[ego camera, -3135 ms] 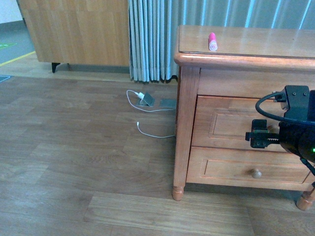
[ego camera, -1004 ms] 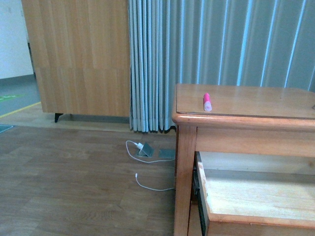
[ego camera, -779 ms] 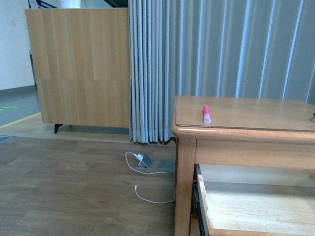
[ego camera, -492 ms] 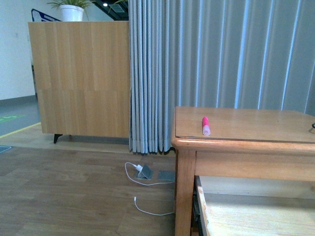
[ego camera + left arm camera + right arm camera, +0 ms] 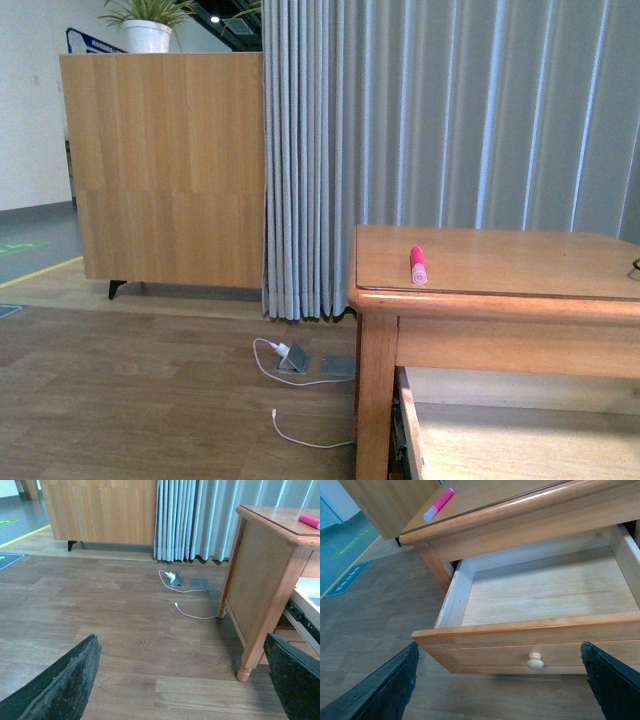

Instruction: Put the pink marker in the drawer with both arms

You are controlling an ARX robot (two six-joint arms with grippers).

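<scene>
The pink marker (image 5: 417,265) lies on the wooden cabinet's top near its front left corner; it also shows in the right wrist view (image 5: 438,503) and the left wrist view (image 5: 309,520). The upper drawer (image 5: 530,645) is pulled out and its pale inside is empty; its knob (image 5: 535,661) faces my right gripper (image 5: 501,690), which is open just in front of the drawer front. My left gripper (image 5: 185,685) is open and empty above the floor, left of the cabinet's leg. Neither arm shows in the front view.
A white cable with a grey plug box (image 5: 292,358) lies on the wood floor by the curtain (image 5: 440,120). A tall wooden sideboard (image 5: 165,170) stands at the back left. The cabinet's front left leg (image 5: 244,669) is near my left gripper.
The front view has risen: the cabinet top and marker sit lower in the picture and more curtain and sideboard show. Three seconds ago the drawer was shut with the right gripper at its front.
</scene>
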